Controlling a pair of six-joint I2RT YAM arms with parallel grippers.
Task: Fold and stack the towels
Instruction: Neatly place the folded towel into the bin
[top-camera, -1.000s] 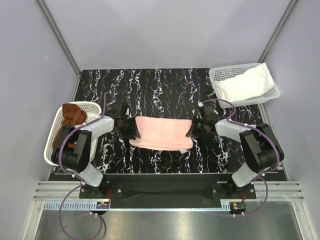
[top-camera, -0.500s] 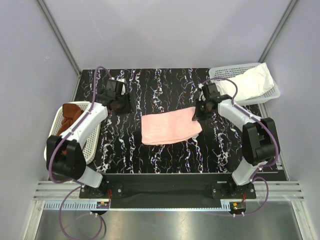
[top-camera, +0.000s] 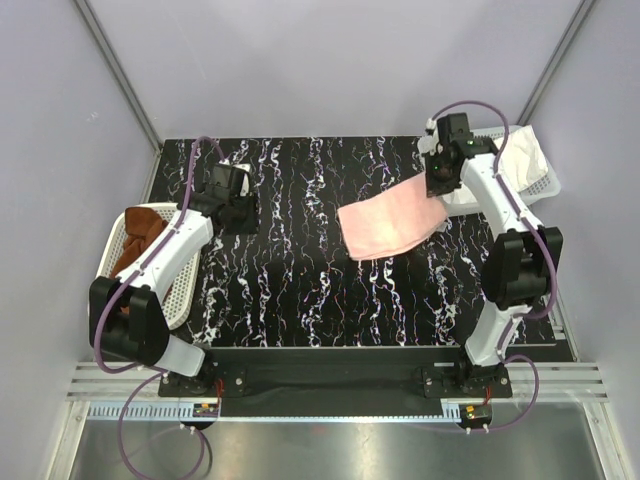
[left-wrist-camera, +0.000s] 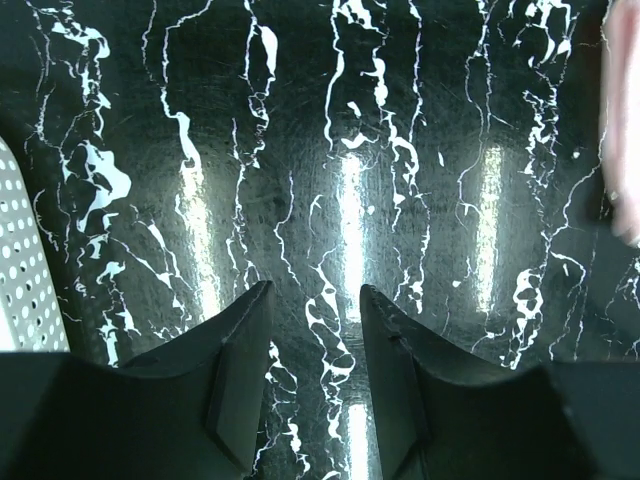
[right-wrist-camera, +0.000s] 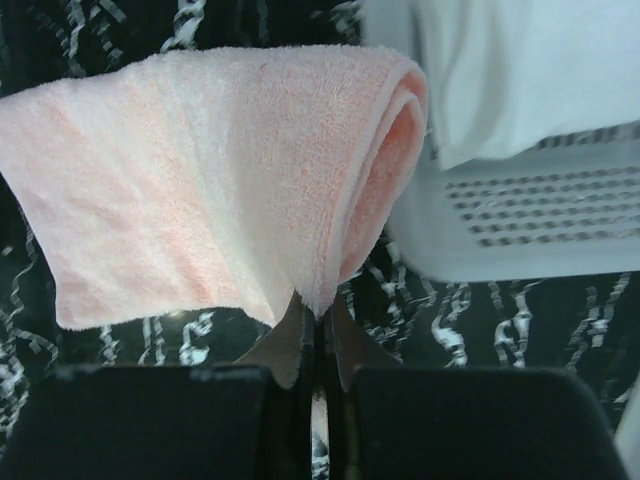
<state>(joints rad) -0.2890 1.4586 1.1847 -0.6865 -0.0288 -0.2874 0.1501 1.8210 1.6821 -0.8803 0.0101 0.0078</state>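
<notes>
Progress, as the top view gives it to you: the pink and white towels look folded. The pink one hangs tilted from the right gripper (top-camera: 437, 180), which pinches its far right corner, and it seems to be lifted above the table (top-camera: 300, 290). You cannot tell whether its low edge touches. The white towel (top-camera: 520, 160) lies folded flat in the right basket (top-camera: 548, 185), just beside that gripper. The brown towel (top-camera: 140, 235) sits crumpled in the left basket (top-camera: 178, 295). Your left gripper (top-camera: 238, 212) hovers over the table's far left, well apart from the pink towel.

Left wrist view: the jaws stand partly apart with nothing between them and only the marbled table under them. A sliver of pink shows at the right edge and some mesh at the left.

Right wrist view: the jaws are clamped tight on the towel's doubled edge, and the layers drape to the left. The white towel lies in its basket just behind.

Judging from this, you have about two thirds of the folding done. One towel is left to fold, and the stack has been started with the white one.
</notes>
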